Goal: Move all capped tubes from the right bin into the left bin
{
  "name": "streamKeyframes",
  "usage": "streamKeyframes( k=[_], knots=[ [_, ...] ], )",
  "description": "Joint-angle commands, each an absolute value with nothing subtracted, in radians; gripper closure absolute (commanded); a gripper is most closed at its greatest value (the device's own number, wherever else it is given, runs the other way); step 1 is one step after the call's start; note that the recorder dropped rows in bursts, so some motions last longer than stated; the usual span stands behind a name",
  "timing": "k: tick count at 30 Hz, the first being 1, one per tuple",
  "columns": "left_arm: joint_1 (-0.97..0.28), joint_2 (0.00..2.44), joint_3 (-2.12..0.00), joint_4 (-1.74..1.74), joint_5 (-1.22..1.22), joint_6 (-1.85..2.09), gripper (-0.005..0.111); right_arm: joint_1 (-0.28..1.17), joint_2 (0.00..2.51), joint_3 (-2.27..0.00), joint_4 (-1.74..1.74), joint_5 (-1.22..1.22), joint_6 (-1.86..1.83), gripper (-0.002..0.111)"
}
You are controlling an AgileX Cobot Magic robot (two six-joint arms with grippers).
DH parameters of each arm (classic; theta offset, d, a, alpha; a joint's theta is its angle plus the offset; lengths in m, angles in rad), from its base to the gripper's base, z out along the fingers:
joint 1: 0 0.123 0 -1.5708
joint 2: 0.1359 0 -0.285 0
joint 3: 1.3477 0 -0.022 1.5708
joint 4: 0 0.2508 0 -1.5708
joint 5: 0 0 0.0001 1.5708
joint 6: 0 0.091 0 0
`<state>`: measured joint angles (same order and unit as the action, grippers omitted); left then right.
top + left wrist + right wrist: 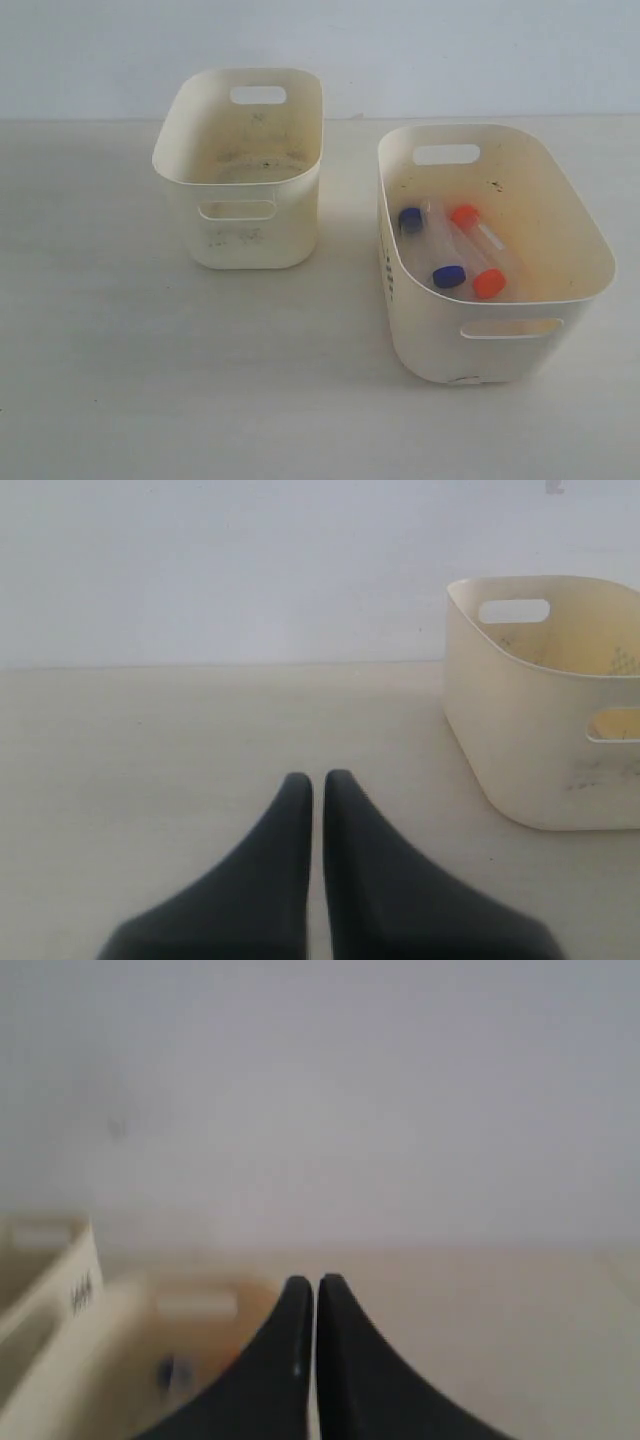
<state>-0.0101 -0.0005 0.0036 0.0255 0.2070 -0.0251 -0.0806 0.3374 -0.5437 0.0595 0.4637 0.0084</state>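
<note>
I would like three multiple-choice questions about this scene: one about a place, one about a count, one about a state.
1. Where do the capped tubes lie? A) outside both B) left bin C) right bin
2. How many caps are blue? A) two B) one C) four
3. How is the left gripper? A) wide open B) shut, empty C) shut on a tube
Key: 1 C, the left bin holds none; 2 A, two others are orange-red; 3 B, its jaws meet around nothing.
</note>
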Motion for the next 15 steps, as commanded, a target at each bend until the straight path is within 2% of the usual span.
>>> streamKeyframes(
  k=[1, 6, 9, 11, 15],
  knots=[
    [-0.010, 0.000, 0.000, 0.019, 0.202, -0.035, 0.102, -0.078, 0.635, -0.681, 0.140, 1.002, 0.047, 0.107],
    [-0.010, 0.000, 0.000, 0.019, 0.202, -0.035, 0.102, -0.078, 0.790, -0.721, 0.282, 0.987, 0.064, 0.107],
    [-0.010, 0.000, 0.000, 0.019, 0.202, -0.035, 0.102, -0.078, 0.882, -0.783, 0.474, 0.876, -0.312, 0.107],
    [-0.010, 0.000, 0.000, 0.019, 0.202, -0.035, 0.102, -0.073, 0.946, -0.838, 0.611, 0.877, -0.409, 0.107],
    [-0.010, 0.000, 0.000, 0.019, 0.202, -0.035, 0.102, 0.067, 1.153, -1.003, 0.616, 0.793, -0.418, 0.107]
  ],
)
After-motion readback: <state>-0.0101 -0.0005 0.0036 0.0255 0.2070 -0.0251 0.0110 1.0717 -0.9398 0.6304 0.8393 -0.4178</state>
